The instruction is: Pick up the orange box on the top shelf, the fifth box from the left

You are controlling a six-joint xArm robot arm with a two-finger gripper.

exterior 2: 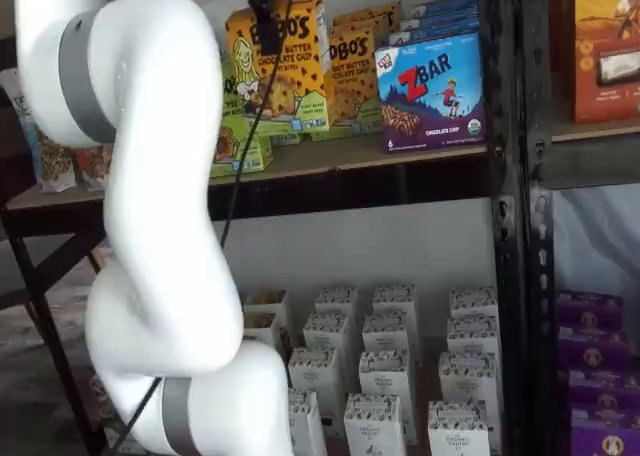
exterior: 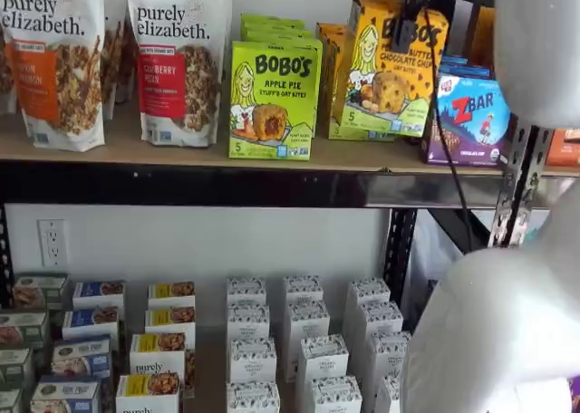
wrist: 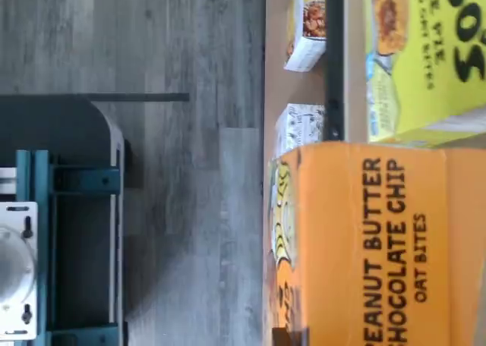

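Overhead, the gripper [exterior 2: 268,31] clamps the tilted orange box [exterior 2: 278,61] above the top shelf [exterior 2: 400,151]

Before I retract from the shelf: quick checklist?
1. Pincer shut on the orange box: ok.
2. Orange box hanging straight: not ok, it tilts in a shelf view.
3. Box bottom clear of the top shelf: cannot tell.
4. Apple Pie box upright, untouched: ok.
5. Cable clear of the ZBar box: cannot tell; it hangs in front of it.
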